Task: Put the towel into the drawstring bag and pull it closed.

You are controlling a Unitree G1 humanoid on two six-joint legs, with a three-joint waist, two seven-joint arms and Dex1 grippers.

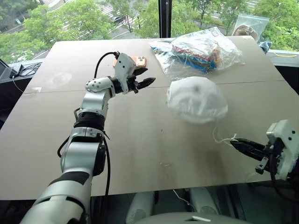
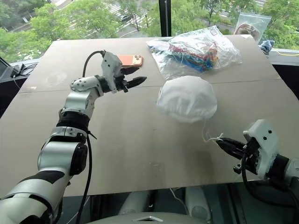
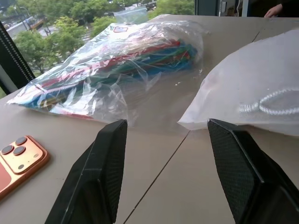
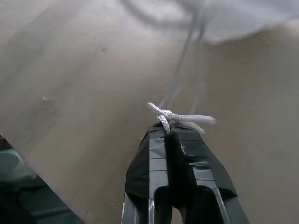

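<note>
The drawstring bag (image 1: 196,100) lies bulging and rounded in the middle of the table, its mouth facing the table's front edge. The towel is hidden. A thin white cord (image 1: 219,135) runs from the bag to my right gripper (image 1: 233,142), which is low near the table's front right edge. That gripper is shut on the cord's knotted end (image 4: 166,114). My left gripper (image 1: 147,77) hovers open and nearly level, left of the bag and pointing toward it, with nothing between its fingers (image 3: 110,158). A loop of cord (image 3: 268,102) shows on the bag's near side in the left wrist view.
A clear plastic bag of colourful items (image 1: 201,49) lies behind the drawstring bag. An orange phone (image 1: 138,60) rests just behind my left gripper. Another clear bag (image 1: 250,25) stands at the far right window ledge. Cables (image 1: 21,70) lie off the table's left edge.
</note>
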